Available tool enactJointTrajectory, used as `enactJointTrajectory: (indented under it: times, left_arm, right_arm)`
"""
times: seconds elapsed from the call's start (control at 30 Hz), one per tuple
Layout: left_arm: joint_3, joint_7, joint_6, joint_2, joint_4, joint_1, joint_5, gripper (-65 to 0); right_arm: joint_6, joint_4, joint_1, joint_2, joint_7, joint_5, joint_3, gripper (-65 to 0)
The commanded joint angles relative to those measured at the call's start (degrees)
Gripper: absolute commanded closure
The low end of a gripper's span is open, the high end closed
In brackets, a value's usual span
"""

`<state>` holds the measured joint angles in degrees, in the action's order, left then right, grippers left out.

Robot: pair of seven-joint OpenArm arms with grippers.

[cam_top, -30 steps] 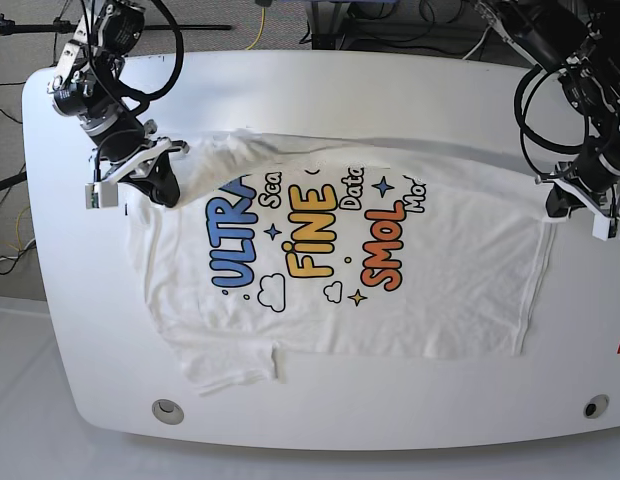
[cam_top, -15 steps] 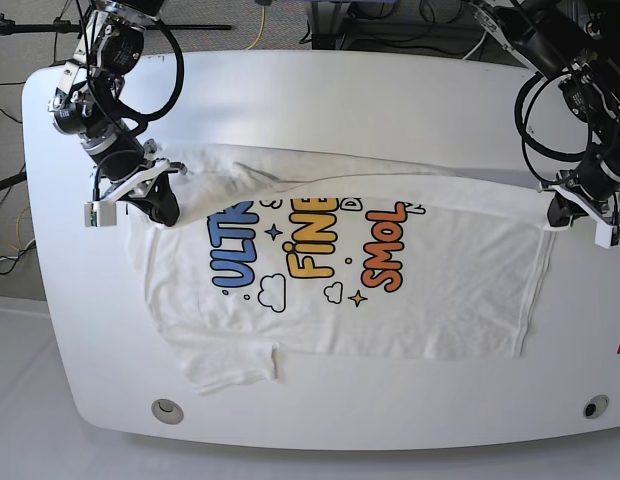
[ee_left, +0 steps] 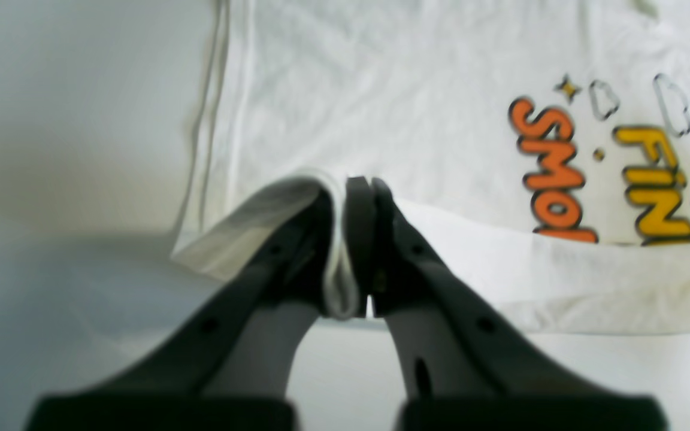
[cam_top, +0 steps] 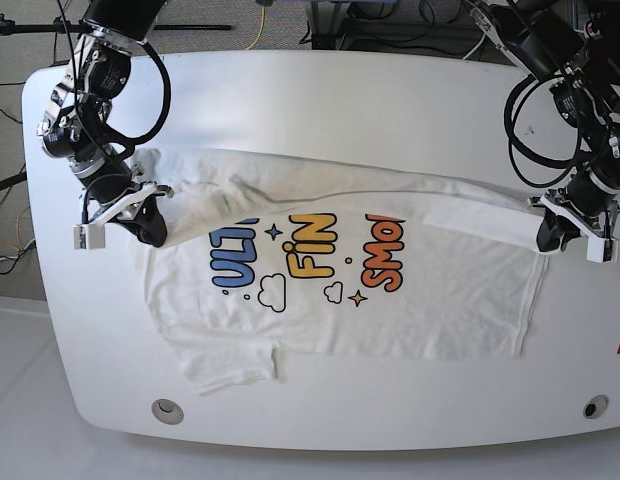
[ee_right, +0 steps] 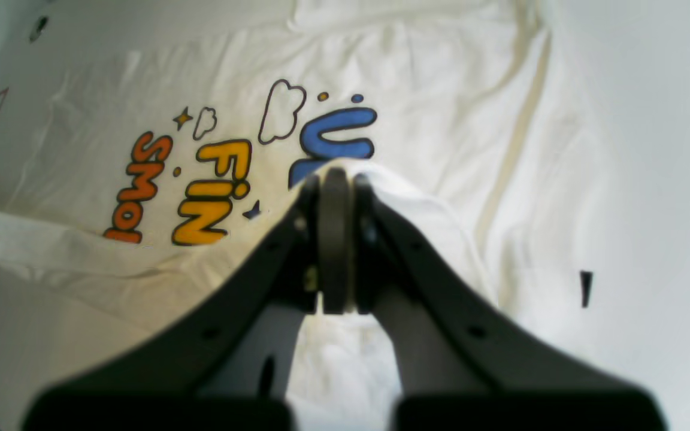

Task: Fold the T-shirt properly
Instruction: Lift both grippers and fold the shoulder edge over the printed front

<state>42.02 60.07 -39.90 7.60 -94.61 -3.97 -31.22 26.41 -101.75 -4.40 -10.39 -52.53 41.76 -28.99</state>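
The white T-shirt (cam_top: pixel 430 300) lies on the table with its far edge lifted and folded over toward the near side, covering the tops of "ULTRA", "FINE" and "SMOL". My left gripper (cam_top: pixel 546 236) is shut on the shirt's edge at the base view's right; in the left wrist view the cloth (ee_left: pixel 336 287) is pinched between the jaws. My right gripper (cam_top: pixel 150 228) is shut on the shirt's edge at the left; in the right wrist view (ee_right: pixel 336 179) the jaws are closed over white cloth just below the blue letters (ee_right: pixel 336 140).
The white table (cam_top: pixel 320 100) is rounded, with bare surface behind the shirt. A round fitting (cam_top: pixel 167 410) sits at the near left corner and another fitting (cam_top: pixel 594 406) at the near right. Cables and stands lie beyond the far edge.
Both grippers have moved toward the near side carrying the shirt's far edge, so the folded flap now covers more of the print.
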Motion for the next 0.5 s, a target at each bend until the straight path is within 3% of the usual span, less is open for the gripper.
enactJointTrajectory:
  times: [0.0,0.27,0.47]
  left_arm:
    - [-1.27,-3.15,-0.1,0.89,-0.91,-0.91,-0.91,-0.9]
    - [-5.4,-8.25,6.36,0.89,1.03,-0.47,3.49,-0.9]
    - [-5.76,-8.43,8.12,0.89,2.61,-0.91,9.73,-0.9]
  right_arm:
    - [0.27,0.08,1.02,-1.17,1.5,0.92,-0.33,0.0]
    - [0.27,3.25,1.63,-1.26,1.5,0.92,-0.33,0.0]
    - [0.27,5.18,1.81,-1.34,1.68,0.84,-0.33,0.0]
